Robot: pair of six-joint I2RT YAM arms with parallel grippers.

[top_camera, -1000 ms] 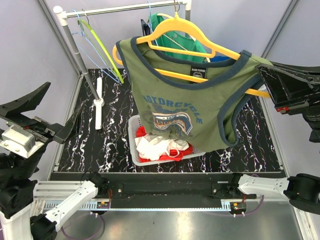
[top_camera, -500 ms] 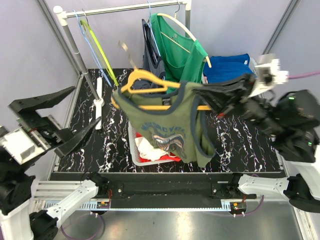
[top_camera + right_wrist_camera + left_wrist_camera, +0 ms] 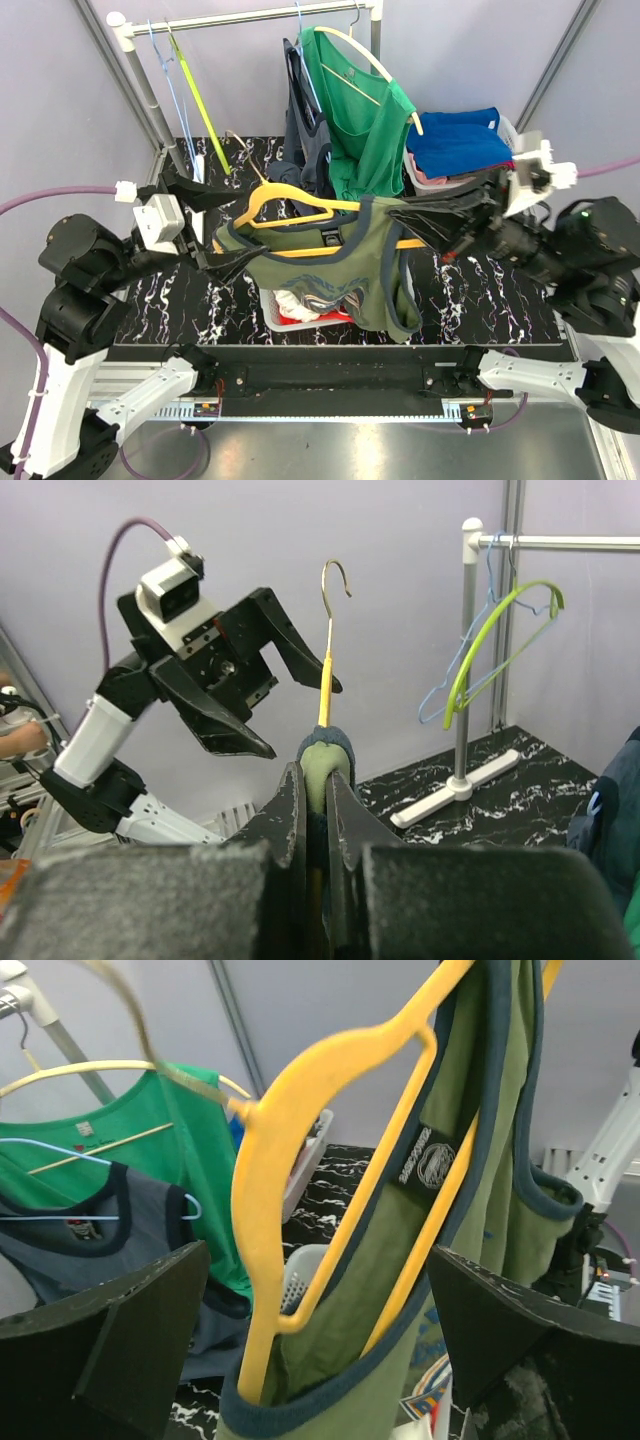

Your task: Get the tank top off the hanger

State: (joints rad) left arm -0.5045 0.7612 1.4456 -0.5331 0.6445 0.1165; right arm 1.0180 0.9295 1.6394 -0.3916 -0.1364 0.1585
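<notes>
Standing here, the olive tank top (image 3: 350,275) w/ navy trim is up in the air over the middle of the marbled black table (image 3: 480,290). It's on its yellow hanger (image 3: 300,200) and apart from the rack (image 3: 250,15) at the back. The right gripper (image 3: 405,213) reaches in from the right & is clamped tight on the tank top's shoulder, where the fabric wraps the hanger's end. In the right wrist view its jaws squeeze a bulge of olive cloth, w/ the hanger's metal hook (image 3: 335,580) rising straight above. The left gripper (image 3: 245,222) comes in from the left w/ its fingers (image 3: 110,1350) spread wide apart. The hanger's other end & the neckline sit in the gap btwn them (can't see any contact from here). A black neck label (image 3: 425,1155) shows inside the collar. The hem hangs down over a white basket (image 3: 268,308) w/ red & white cloth in it. Behind, a green shirt (image 3: 365,110) & a grey top (image 3: 305,150) hang on the rack, w/ a lime hanger (image 3: 205,110) toward its left end. Folded blue clothes (image 3: 455,140) sit back right.
</notes>
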